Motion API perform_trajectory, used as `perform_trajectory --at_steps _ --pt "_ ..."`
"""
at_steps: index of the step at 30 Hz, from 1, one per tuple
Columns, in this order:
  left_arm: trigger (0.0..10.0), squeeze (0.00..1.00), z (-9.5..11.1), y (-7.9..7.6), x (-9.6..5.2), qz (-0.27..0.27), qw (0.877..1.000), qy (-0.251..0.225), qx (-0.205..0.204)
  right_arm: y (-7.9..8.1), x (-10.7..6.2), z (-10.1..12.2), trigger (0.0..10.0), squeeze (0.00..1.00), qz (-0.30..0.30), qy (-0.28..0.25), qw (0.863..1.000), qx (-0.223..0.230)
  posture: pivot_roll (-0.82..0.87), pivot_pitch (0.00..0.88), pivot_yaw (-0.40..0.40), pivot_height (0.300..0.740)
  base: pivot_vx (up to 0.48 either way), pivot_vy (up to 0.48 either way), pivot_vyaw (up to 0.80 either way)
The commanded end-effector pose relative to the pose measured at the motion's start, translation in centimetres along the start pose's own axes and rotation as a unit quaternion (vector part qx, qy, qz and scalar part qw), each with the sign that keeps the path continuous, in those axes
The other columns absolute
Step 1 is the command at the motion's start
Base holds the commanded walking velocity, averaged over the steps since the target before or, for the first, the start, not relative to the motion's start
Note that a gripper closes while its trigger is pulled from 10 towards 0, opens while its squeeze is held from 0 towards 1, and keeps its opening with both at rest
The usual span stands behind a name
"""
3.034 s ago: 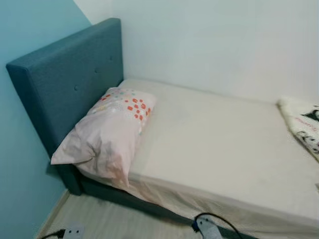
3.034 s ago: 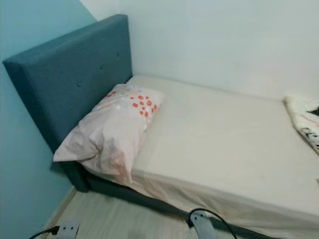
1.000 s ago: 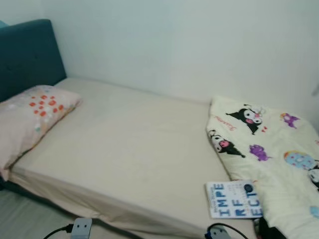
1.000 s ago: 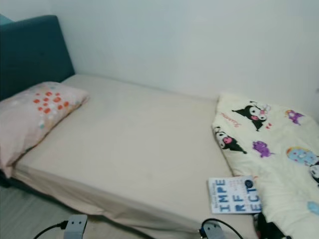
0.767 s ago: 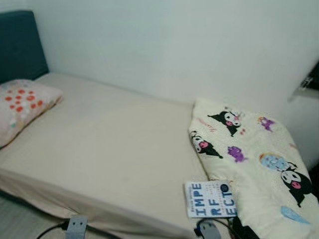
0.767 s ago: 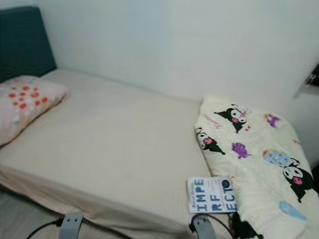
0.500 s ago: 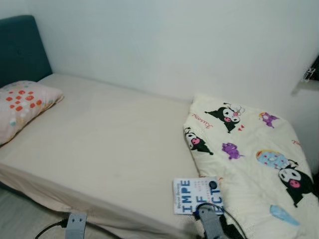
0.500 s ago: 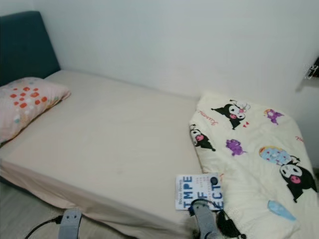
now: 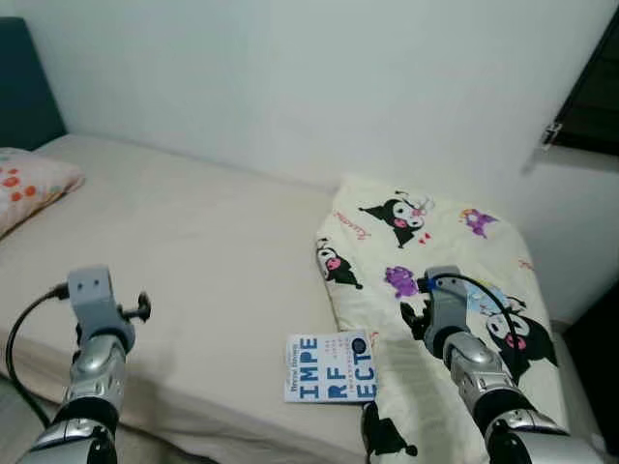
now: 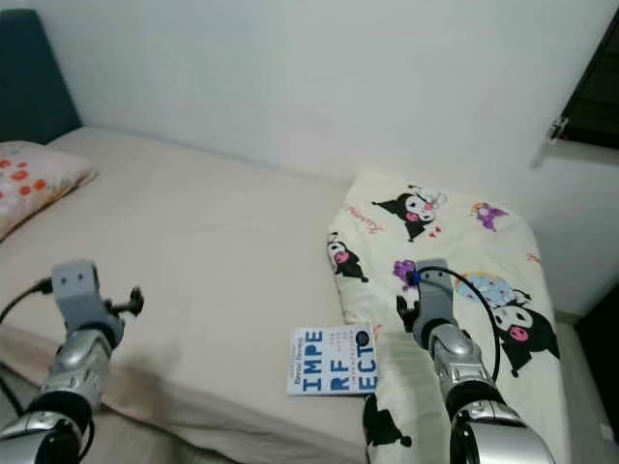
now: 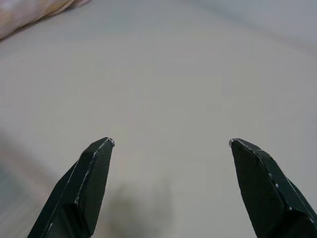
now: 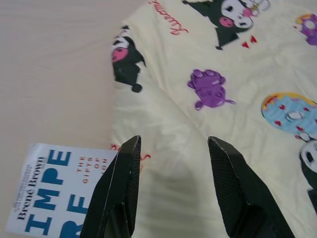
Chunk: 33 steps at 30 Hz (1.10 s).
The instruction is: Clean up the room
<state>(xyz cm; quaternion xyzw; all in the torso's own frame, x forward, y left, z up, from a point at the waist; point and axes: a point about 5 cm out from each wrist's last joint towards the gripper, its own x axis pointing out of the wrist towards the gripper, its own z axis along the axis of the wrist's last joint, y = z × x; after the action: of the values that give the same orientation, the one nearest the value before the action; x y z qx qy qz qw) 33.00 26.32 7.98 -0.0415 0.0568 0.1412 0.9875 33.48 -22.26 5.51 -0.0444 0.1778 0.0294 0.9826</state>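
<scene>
A white book (image 9: 329, 366) with big blue letters lies near the front edge of the cream bed sheet (image 9: 193, 242). Beside it a pale yellow blanket (image 9: 455, 271) with cartoon prints is bunched over the bed's right part. My right gripper (image 12: 173, 144) hovers open over the blanket's left edge, the book (image 12: 54, 183) just beside one finger. My left gripper (image 11: 171, 144) is open above bare sheet, nothing between its fingers. A pink dotted pillow (image 9: 24, 188) rests at the far left.
The white wall (image 9: 319, 77) runs behind the bed. A dark headboard (image 9: 24, 87) stands at the far left. A dark window frame (image 9: 590, 87) sits at the upper right, with a dark gap (image 9: 595, 358) past the bed's right end.
The camera has swung further right and nearer the bed. Both arms have risen into the eye views: the left over the bare sheet, the right over the blanket by the book.
</scene>
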Motion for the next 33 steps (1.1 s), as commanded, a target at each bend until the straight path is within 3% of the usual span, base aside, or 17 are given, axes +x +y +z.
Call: perform_trajectory --at_steps 1,3,5,8,12,16,23,27,30,33 --pt "10.0 0.0 -0.2 -1.8 0.0 -0.049 0.999 0.0 -0.002 0.5 0.4 1.1 10.0 0.0 0.005 -0.021 1.0 0.008 0.02 0.0 -0.089 0.74 0.0 -0.48 0.0" --pt "10.0 0.0 0.0 -3.8 -0.1 -0.106 0.994 -0.011 0.001 0.6 0.5 1.6 10.0 0.0 0.008 -0.033 0.999 0.015 0.02 0.0 -0.087 0.74 0.0 -0.48 0.0" --pt "10.0 0.0 0.0 -4.2 -0.2 -0.117 0.993 -0.012 0.001 0.6 0.5 1.7 10.0 0.0 0.008 -0.035 0.999 0.018 0.02 0.0 -0.087 0.74 0.0 -0.48 0.0" --pt "10.0 0.0 -0.2 -6.3 -0.6 -0.181 0.983 -0.017 -0.014 0.1 0.5 2.0 10.0 0.0 0.003 -0.045 0.998 0.042 0.01 0.0 -0.087 0.74 0.0 -0.48 0.0" --pt "10.0 0.0 -0.2 -7.6 -1.0 -0.225 0.974 -0.017 -0.033 -0.3 0.3 1.7 10.0 0.0 0.002 -0.031 0.999 0.031 0.01 0.0 -0.092 0.74 0.0 0.0 -0.18" --pt "10.0 0.0 -0.3 -7.8 -1.0 -0.228 0.973 -0.015 -0.031 -0.6 0.3 1.6 10.0 0.0 -0.004 -0.028 0.999 0.03 0.01 0.0 -0.092 0.74 0.0 0.0 -0.7" --pt "10.0 0.0 -0.5 -7.5 -0.8 -0.206 0.978 -0.006 -0.027 -0.5 0.4 1.6 10.0 0.0 -0.009 -0.012 1.0 0.023 0.01 0.0 -0.089 0.735 0.0 0.0 0.0" --pt "10.0 0.0 -0.5 -6.1 -0.4 -0.154 0.988 -0.003 -0.024 -0.5 0.5 1.8 10.0 0.0 -0.008 -0.016 1.0 0.02 0.01 0.0 -0.088 0.715 0.0 0.0 0.0" --pt "10.0 0.0 -0.6 -5.6 -0.4 -0.143 0.99 0.002 -0.023 -0.5 0.5 1.9 10.0 0.0 -0.007 -0.018 1.0 0.02 0.01 0.0 -0.087 0.71 0.0 0.0 0.0" --pt "10.0 0.0 -2.3 -4.8 -0.9 -0.133 0.989 0.052 -0.029 -0.7 0.6 2.5 10.0 0.0 -0.005 -0.024 0.999 0.023 0.01 0.0 -0.086 0.69 0.0 0.0 0.0"
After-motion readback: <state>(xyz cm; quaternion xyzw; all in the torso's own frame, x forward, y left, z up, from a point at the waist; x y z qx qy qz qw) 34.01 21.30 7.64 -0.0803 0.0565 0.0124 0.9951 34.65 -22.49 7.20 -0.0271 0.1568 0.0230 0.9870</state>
